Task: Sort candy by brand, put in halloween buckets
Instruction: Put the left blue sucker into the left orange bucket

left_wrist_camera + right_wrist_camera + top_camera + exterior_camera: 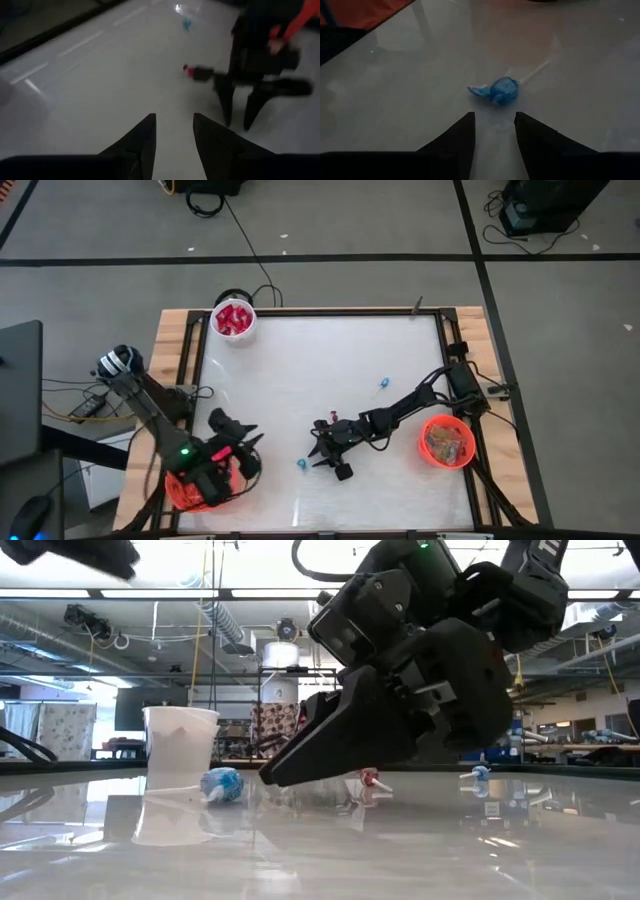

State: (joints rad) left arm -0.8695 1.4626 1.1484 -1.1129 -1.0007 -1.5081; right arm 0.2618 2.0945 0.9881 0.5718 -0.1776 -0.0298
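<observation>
Orange buckets: 2, one at left front corner (190, 492), one at right side (447, 441). White cup-pail: 1 (234, 319), w/ red packets inside, qty not countable. Blue-wrapped lollipops loose on table: 2 (301, 465), (383, 384). Pink/red-wrapped piece: 1 (187, 70). Arms: 2. Grippers: 2, left (240, 442), right (318, 450).

floor (400, 220): grey, black tape lines — cables | ceiling (150, 610): exposed ducts — strip lights

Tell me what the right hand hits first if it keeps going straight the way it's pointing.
Most likely the blue-wrapped lollipop: it lies on the table just ahead of the right hand, in line with the gap between its open fingers. Exact depth is unclear.
</observation>
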